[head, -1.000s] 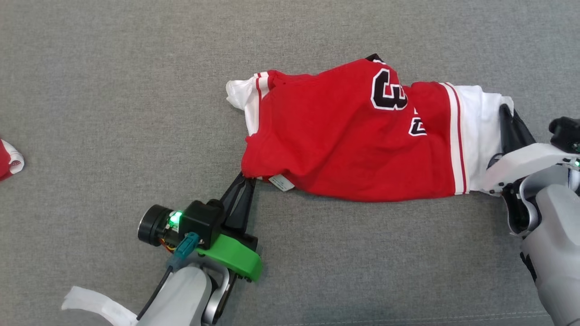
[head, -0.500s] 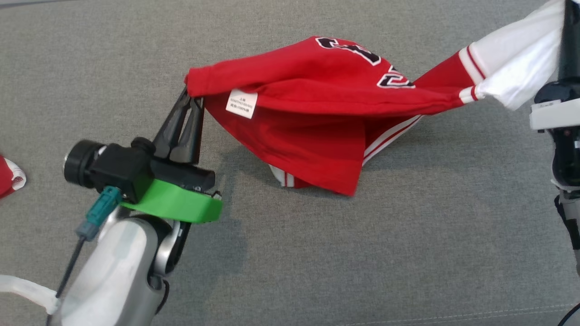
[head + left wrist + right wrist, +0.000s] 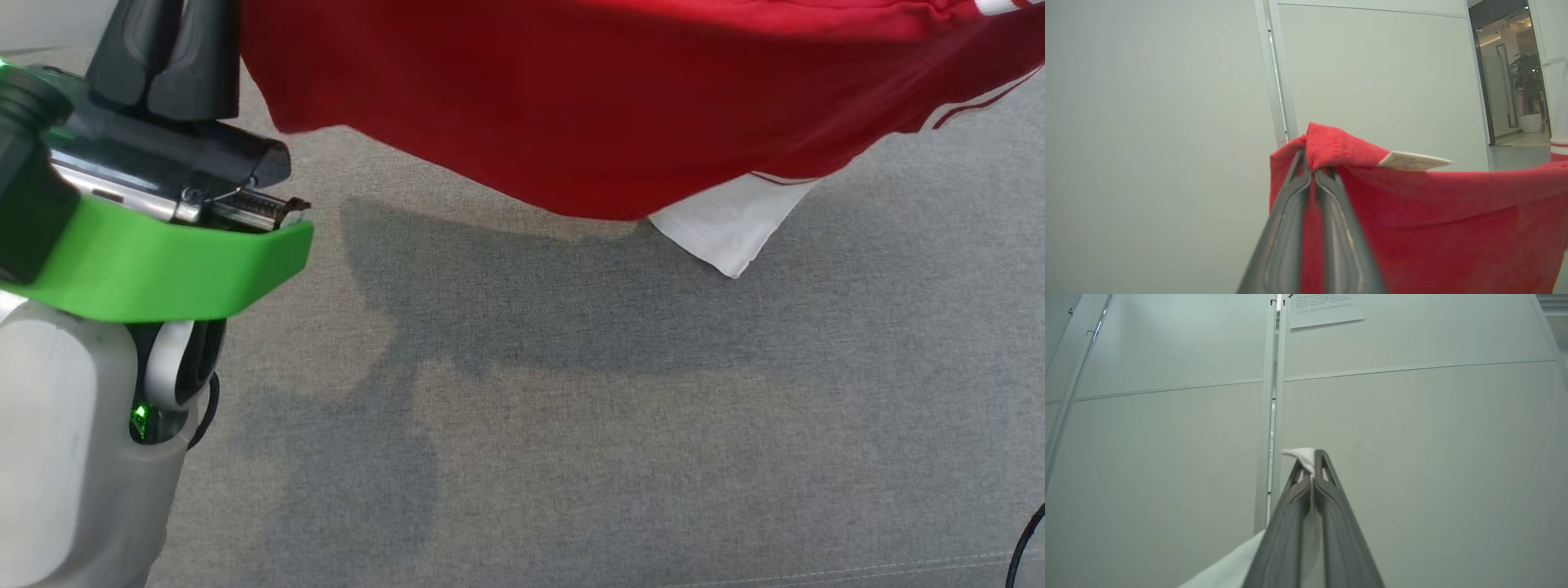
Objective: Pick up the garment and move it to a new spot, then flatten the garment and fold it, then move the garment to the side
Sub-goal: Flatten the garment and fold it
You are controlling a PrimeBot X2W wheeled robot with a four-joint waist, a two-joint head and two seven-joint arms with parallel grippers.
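Observation:
The garment (image 3: pixel 571 106), a red jersey with white panels, hangs in the air across the top of the head view, stretched between my two arms. My left gripper (image 3: pixel 1312 171) is shut on a red corner of the garment (image 3: pixel 1412 220), beside a small white label (image 3: pixel 1412 161). In the head view the left gripper's fingers (image 3: pixel 163 49) rise at the upper left, their tips cut off by the top edge. My right gripper (image 3: pixel 1312 465) is shut on a white edge of the garment (image 3: pixel 1237 567). A white flap (image 3: pixel 727 229) dangles lowest.
Grey fabric surface (image 3: pixel 612 425) lies below the hanging garment, carrying its shadow. A dark cable (image 3: pixel 1027 543) curls in at the lower right corner. The wrist views look at pale wall panels (image 3: pixel 1412 457) and a doorway with a potted plant (image 3: pixel 1529 87).
Both arms have risen, lifting the garment fully off the grey surface; it now hangs stretched between them. The left arm fills much more of the head view.

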